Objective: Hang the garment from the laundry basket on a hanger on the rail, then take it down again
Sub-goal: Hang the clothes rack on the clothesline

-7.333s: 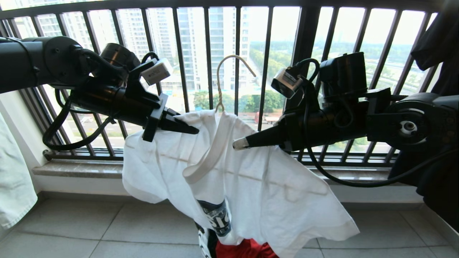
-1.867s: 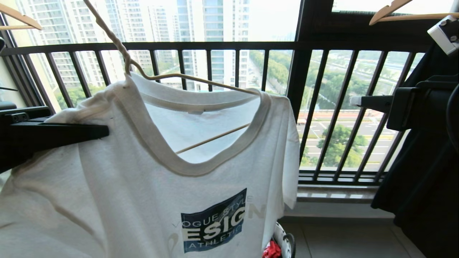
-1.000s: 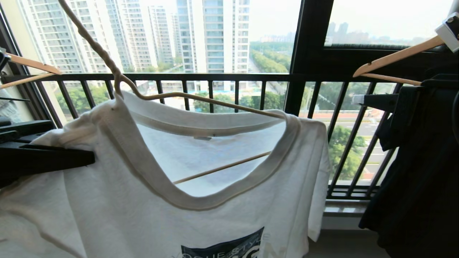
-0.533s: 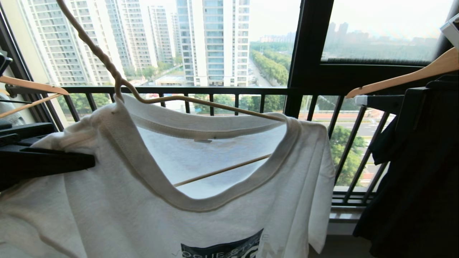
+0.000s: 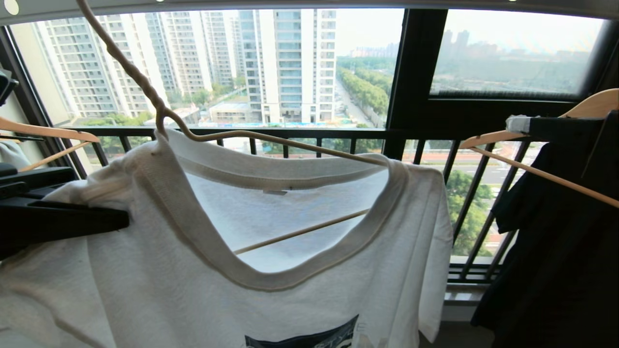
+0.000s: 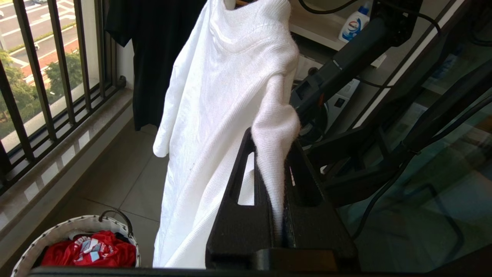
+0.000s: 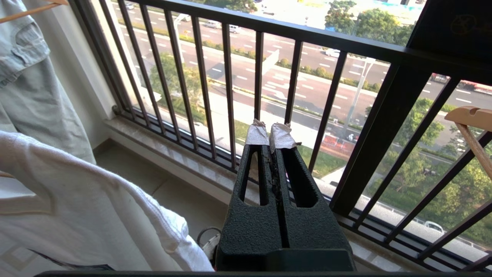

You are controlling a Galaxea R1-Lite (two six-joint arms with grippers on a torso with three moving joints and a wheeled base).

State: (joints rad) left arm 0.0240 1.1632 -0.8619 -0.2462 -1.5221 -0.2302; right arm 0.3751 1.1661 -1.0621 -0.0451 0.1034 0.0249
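Camera risen bringing rail (image 5: pixel 290 4) into sight, left tool (image 6: pixel 273 161) clamped on garment (image 5: pixel 193 270) shoulder over hanger (image 5: pixel 145 89), right tool (image 7: pixel 271 135) together, empty

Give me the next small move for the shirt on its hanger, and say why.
Probably keep lifting until the hook clears the rail, then lower it on. The left gripper is shut on the T-shirt at its shoulder, the shirt sits on the wire hanger, and the hanger's neck runs up past the rail's edge with its hook out of view. The right gripper is shut and empty, off to the side.
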